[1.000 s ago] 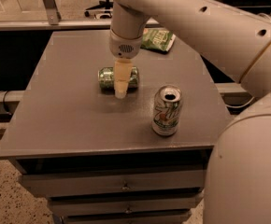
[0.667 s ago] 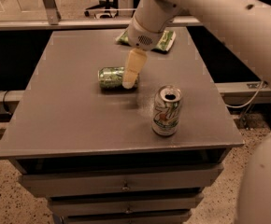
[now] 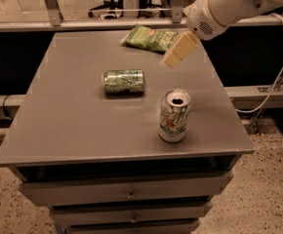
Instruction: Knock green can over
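Observation:
The green can (image 3: 124,81) lies on its side near the middle of the grey table (image 3: 73,126), its silver top facing right. My gripper (image 3: 173,57) hangs in the air above the table's right part, to the right of and higher than the can, not touching it. Its pale fingers point down and left. Nothing is held in it.
A paler white-and-green can (image 3: 174,116) with a red dot stands upright near the front right of the table. A green crisp bag (image 3: 151,38) lies at the back edge. Drawers sit under the tabletop. A rail and a cable run behind and to the right.
My gripper has lifted away from the lying green can and moved up and to the right. The can has stayed on its side in the same place.

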